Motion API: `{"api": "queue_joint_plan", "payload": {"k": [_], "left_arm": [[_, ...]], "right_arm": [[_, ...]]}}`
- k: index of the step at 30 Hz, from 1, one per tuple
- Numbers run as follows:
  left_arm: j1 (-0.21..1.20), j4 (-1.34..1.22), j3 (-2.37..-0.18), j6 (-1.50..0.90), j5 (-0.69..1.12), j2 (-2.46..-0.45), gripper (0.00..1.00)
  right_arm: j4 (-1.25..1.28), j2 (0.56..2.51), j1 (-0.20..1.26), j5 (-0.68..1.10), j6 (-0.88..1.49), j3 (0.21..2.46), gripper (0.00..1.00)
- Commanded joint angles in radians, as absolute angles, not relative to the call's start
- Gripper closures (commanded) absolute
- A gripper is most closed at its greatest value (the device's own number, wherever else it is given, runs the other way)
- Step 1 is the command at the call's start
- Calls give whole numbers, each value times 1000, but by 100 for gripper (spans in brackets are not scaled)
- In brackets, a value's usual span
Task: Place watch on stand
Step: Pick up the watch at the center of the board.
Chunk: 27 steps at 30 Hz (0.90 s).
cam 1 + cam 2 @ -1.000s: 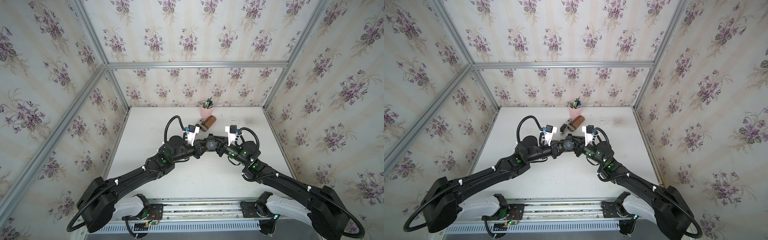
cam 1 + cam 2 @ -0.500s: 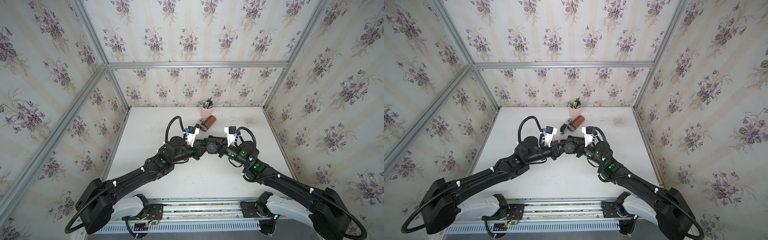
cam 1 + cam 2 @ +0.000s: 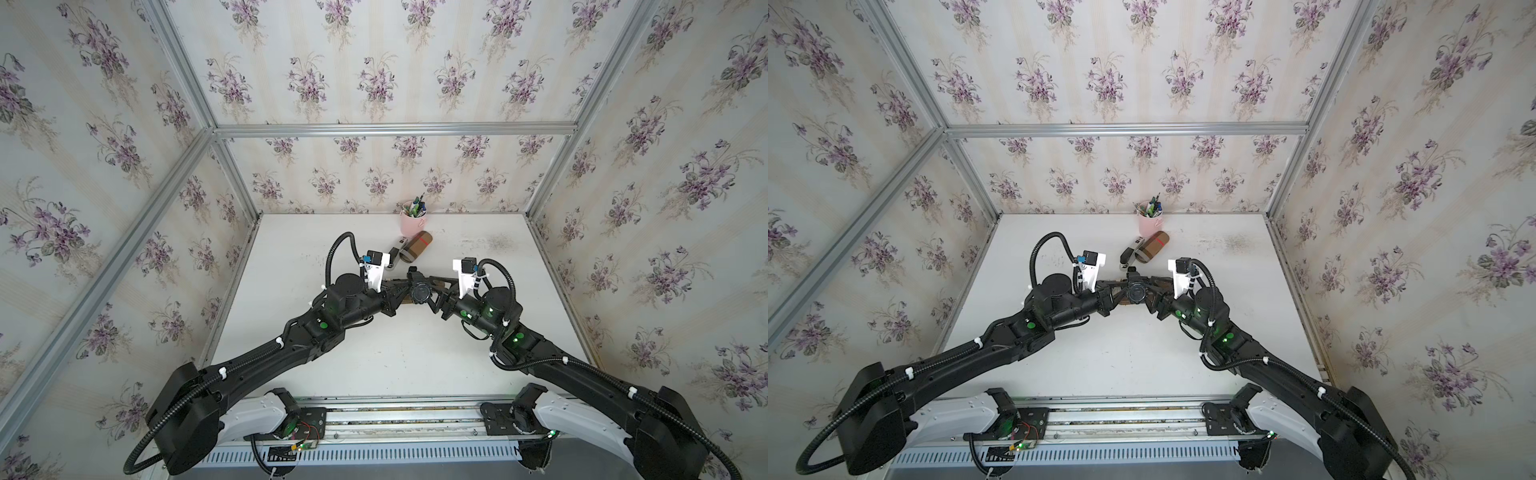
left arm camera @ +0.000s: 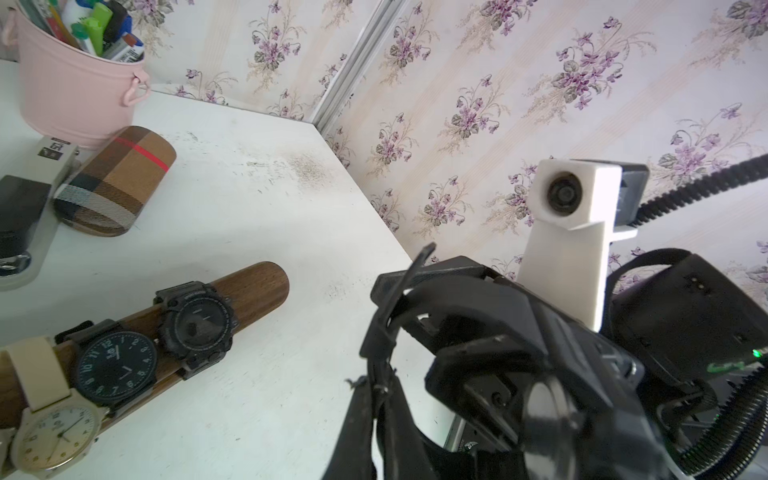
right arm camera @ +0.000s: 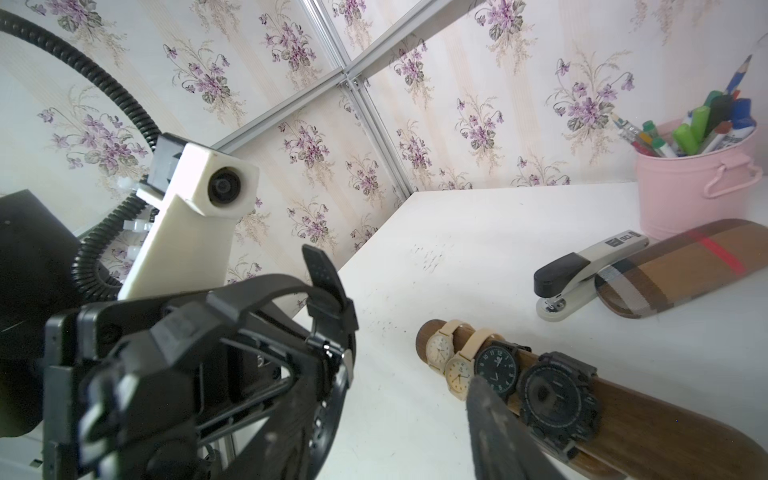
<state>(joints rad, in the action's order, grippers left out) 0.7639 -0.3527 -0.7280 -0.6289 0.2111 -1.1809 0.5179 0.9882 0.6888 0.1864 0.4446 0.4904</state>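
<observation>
You see the left tool pinching a black watch by its strap above the desk. The wooden stand carries four watches, with a stapler nearby.

Bright, even, soft light; faint shadows; top views bend at edges; wrist views blur nearest black parts

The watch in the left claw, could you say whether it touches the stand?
Apart: the left wrist view shows bare table between the watch and the stand.
</observation>
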Motion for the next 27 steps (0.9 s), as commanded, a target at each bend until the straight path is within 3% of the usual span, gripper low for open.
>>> {"api": "queue_joint_plan", "payload": {"k": [1, 11, 17, 27], "left_arm": [[755, -343, -726, -631, 155, -1173, 99], [723, -256, -733, -642, 65, -1181, 100], [726, -238, -734, -637, 32, -1190, 100], [750, -261, -744, -630, 47, -1210, 100]], "right_arm": [[384, 985, 689, 31, 458, 531, 37], [127, 967, 691, -64, 522, 656, 19], [108, 924, 744, -56, 504, 697, 17], [65, 1038, 909, -106, 465, 792, 21]]}}
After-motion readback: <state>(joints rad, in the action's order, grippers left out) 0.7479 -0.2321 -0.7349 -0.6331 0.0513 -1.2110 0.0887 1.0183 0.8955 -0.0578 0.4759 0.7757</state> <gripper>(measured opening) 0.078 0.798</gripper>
